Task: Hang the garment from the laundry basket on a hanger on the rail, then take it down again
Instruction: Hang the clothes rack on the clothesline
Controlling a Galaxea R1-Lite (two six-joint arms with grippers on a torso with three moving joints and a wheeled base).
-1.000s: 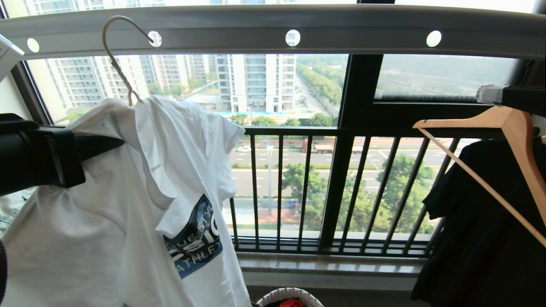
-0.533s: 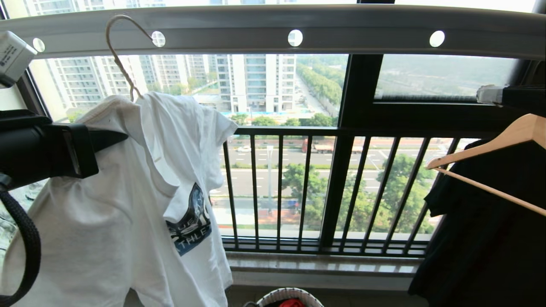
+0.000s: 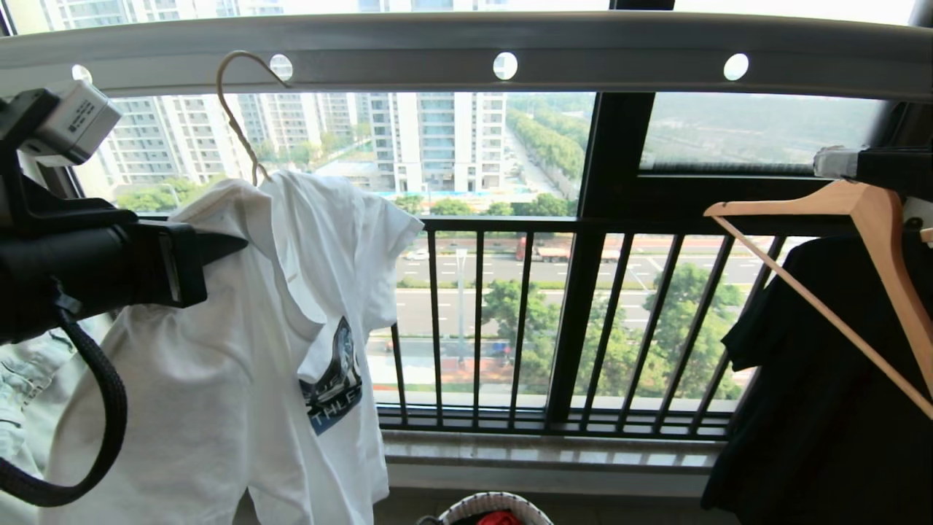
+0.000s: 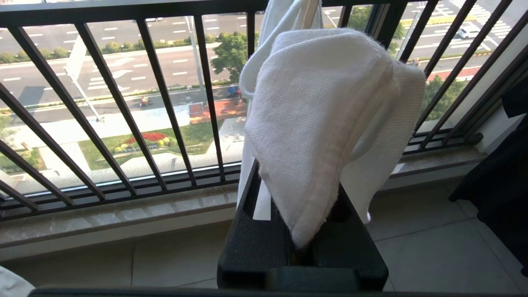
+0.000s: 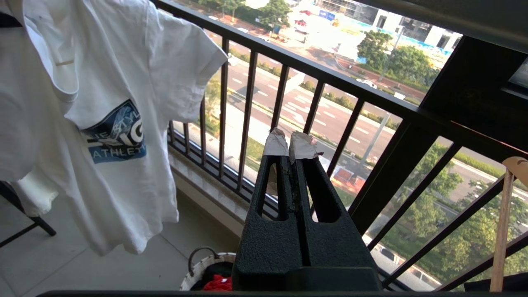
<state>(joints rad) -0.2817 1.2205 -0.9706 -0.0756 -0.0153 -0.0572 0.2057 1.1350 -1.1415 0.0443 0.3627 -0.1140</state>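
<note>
The T-shirt [image 3: 240, 350] hangs on the thin cream hanger [image 3: 237, 117], whose hook sits in front of the grey rail [image 3: 466, 51], beside one of its round holes; whether the hook touches the rail cannot be told. The shirt drapes down at the left of the head view, in front of the black window bars [image 3: 510, 321], with its blue chest print turned toward the right. The left gripper [image 3: 219, 248] reaches in from the left at shoulder height of the shirt, and the left wrist view shows its fingers [image 4: 264, 194] closed tight on a fold of white cloth, the fabric draped over and between them. The right gripper [image 5: 288, 144] is held apart from the shirt, off to its side, pointing at the window bars with its taped fingers [image 5: 303, 146] pressed together and nothing between them. The laundry basket [image 3: 496, 507] stands on the floor below, near the window sill, with a red garment [image 3: 499, 519] showing inside it. At the right a light wooden hanger [image 3: 867, 240] hangs above a black garment [image 3: 816, 408].
</note>
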